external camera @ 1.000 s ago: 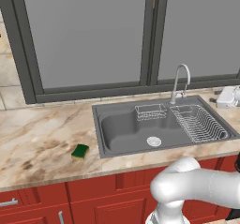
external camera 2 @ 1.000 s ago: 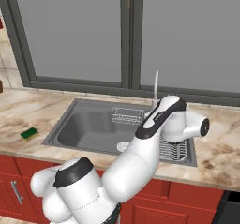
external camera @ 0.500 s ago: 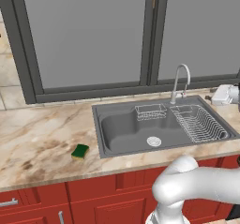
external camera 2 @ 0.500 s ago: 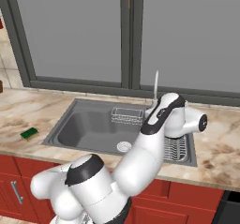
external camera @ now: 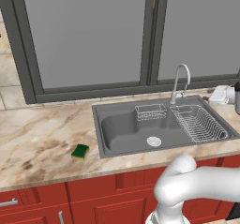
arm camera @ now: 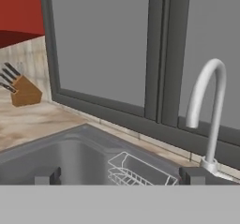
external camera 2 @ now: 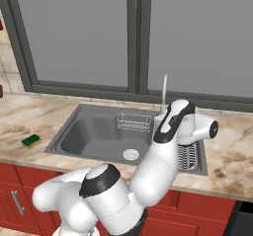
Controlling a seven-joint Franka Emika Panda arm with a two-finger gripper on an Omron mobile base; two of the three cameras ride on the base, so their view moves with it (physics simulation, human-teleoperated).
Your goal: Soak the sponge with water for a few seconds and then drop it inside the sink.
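Tool (arm camera: pixel 120 175) spread and empty (near the faucet (arm camera: pixel 206 110)); it should swing across the sink (external camera: pixel 122 133) to the sponge (external camera: pixel 80 151) on the tabletop (external camera: pixel 42 143).

I swung the arm (external camera 2: pixel 168 131) slightly left. In the left base view, the hand (external camera: pixel 225 95) edged slightly left but is still partly cut off at the right edge, over the desk's (external camera: pixel 37 134) far right end. In the right base view, the wrist barely turned, its end cap still pointing right.
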